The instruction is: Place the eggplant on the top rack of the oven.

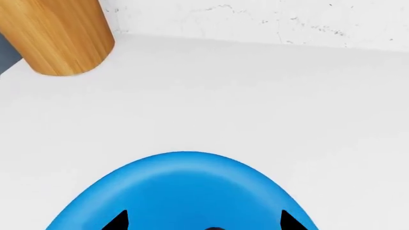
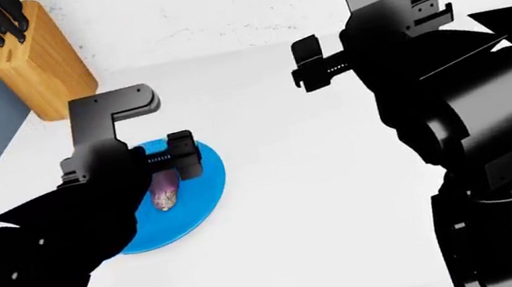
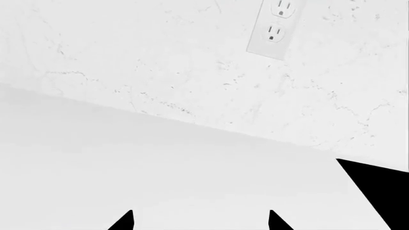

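- The eggplant lies on a blue plate, on the left part of the white counter; in the head view only its purple body and pale end peek out
- The left gripper hangs right over the eggplant, and its black arm hides much of the plate
- In the left wrist view the two black fingertips sit wide apart over the blue plate, with a tiny dark bit between them at the picture's edge — too small to say what it is
- I cannot tell if the left claw touches or holds the eggplant; its tips look spread, not pinched
- The right gripper is up over bare counter, well apart from the plate; its two tips stand wide apart with nothing in them
- A wooden knife block with dark handles stands at the back left corner; the left wrist view shows just its rounded wooden side
- A white wall socket sits on the marbled wall — it is cut off at the picture's edge
- No words or labels can be read anywhere
- The oven and its top rack are not in any picture
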### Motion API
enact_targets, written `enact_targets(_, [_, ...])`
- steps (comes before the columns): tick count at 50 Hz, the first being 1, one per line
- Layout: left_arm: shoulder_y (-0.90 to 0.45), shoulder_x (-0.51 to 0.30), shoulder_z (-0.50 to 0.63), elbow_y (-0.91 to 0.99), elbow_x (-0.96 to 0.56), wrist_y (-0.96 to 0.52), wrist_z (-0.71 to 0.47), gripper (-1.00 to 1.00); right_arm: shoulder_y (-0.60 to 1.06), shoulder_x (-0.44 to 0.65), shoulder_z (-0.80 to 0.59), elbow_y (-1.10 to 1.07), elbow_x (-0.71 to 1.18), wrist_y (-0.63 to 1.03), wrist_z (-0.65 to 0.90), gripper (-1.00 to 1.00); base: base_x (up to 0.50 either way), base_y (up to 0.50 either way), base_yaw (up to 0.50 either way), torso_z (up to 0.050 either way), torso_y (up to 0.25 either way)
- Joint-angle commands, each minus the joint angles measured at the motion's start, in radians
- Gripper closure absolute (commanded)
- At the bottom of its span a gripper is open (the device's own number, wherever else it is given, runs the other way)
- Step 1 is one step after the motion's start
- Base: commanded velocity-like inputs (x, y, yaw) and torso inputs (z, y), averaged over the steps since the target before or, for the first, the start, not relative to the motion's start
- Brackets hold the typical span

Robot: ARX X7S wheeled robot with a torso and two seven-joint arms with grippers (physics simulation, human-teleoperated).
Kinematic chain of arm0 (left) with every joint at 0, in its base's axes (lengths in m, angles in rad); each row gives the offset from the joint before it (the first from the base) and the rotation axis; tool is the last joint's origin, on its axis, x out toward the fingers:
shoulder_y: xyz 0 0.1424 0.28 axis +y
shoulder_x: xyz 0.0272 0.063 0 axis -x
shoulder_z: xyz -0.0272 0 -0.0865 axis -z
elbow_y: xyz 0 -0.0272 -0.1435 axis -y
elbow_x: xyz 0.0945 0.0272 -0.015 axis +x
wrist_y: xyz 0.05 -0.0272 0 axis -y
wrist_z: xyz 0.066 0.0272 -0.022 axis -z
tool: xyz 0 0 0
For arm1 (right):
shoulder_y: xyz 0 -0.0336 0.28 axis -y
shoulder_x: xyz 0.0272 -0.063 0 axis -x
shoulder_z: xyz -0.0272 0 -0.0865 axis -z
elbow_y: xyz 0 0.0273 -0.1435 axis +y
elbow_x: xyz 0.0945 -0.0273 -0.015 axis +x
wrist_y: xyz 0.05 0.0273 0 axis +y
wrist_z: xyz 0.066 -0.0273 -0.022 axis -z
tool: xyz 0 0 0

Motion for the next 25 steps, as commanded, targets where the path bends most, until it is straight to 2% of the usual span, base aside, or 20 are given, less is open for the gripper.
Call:
enact_targets(1, [0.022,-0.006,0.001,0.007,-0.015,0.002,-0.009,-1.0,-0.003,0.002,-0.001,-0.001,0.008,0.0,0.007,-1.0,0.0,0.0,0.0,0.0,0.0])
enact_targets(25, [0.063,-0.017,-0.002,0.025,-0.046,0.013,-0.027,-1.0,0.0,0.005,-0.003,-0.008,0.025,0.006,0.021,-1.0,0.0,0.0,0.0,0.0,0.0])
